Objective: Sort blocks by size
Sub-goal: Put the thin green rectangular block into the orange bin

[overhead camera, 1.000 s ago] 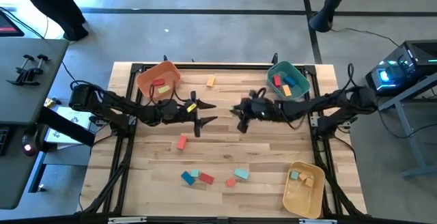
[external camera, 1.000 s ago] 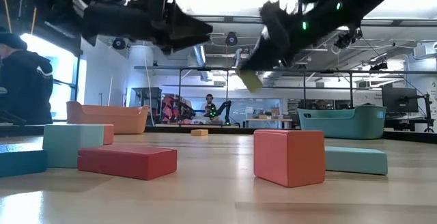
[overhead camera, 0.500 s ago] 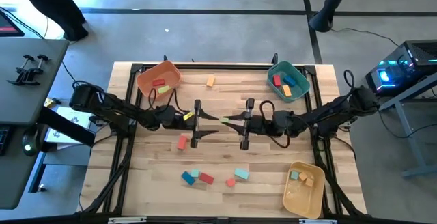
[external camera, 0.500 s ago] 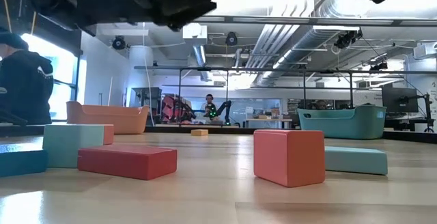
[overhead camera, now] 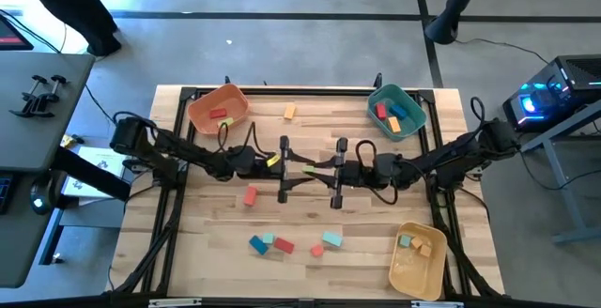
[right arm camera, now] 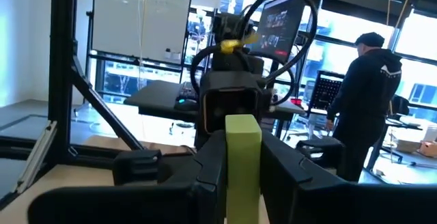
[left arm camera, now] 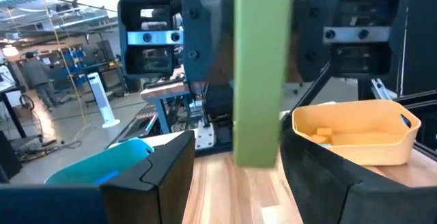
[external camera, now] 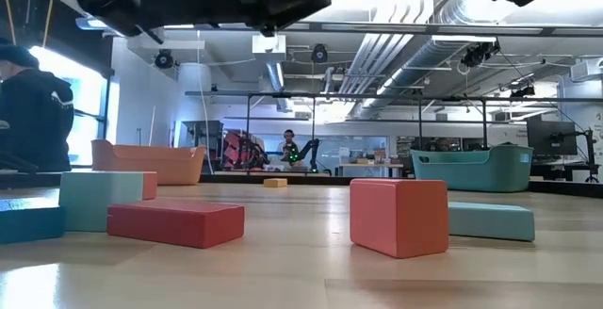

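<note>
Wooden slats form the table we work at, with an orange bin far left, a teal bin far right and a yellow bin near right.

High view: our left gripper and right gripper meet nose to nose at mid-table. Between them sits a green block, its long axis standing upright, across the line of both arms. Loose blocks lie near, well apart from both tools.

Low view: both arms hang overhead; the handover itself is out of frame.

Left wrist view: our left gripper stands spread, the green block lying between its fingers, apparently untouched.

Right wrist view: our right gripper pinches the green block, a plain, flat-sided bar.

We judge a handover: the left jaws must close before the right releases.
</note>
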Available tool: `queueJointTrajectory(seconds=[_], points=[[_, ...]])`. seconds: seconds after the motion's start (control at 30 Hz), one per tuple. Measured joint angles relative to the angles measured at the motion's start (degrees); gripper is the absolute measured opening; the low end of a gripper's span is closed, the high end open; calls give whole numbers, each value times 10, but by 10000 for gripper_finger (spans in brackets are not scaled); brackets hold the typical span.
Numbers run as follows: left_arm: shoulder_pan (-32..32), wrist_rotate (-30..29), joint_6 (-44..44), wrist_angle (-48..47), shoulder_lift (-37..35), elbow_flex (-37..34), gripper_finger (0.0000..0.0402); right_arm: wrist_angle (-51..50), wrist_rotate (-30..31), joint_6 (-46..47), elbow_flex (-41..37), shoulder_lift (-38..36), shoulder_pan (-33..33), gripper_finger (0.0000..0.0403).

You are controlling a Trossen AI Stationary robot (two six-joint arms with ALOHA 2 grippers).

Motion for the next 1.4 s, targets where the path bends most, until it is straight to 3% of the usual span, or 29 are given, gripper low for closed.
queueJointTrajectory(seconds=[0.37,0.7,0.77,0.9,1.07,1.2,1.27,1.4], points=[[-1,0,4,6,3,2,179,-35,61,-8,0,0,12,52],[-1,13,4,0,2,2,55,-68,59,22,0,0,11,53],[-1,5,9,-13,2,2,26,-83,56,29,0,0,9,69],[-6,-72,22,-46,1,2,24,-106,70,34,0,-6,4,131],[-21,-240,28,-206,-46,4,24,-167,118,34,1,-94,14,204],[2,-413,-72,-462,-121,30,24,-275,148,71,1,-167,18,227],[38,-425,-156,-614,-159,48,24,-310,149,107,1,-186,18,229],[149,-367,-299,-855,-201,79,24,-375,149,154,1,-179,18,230]])
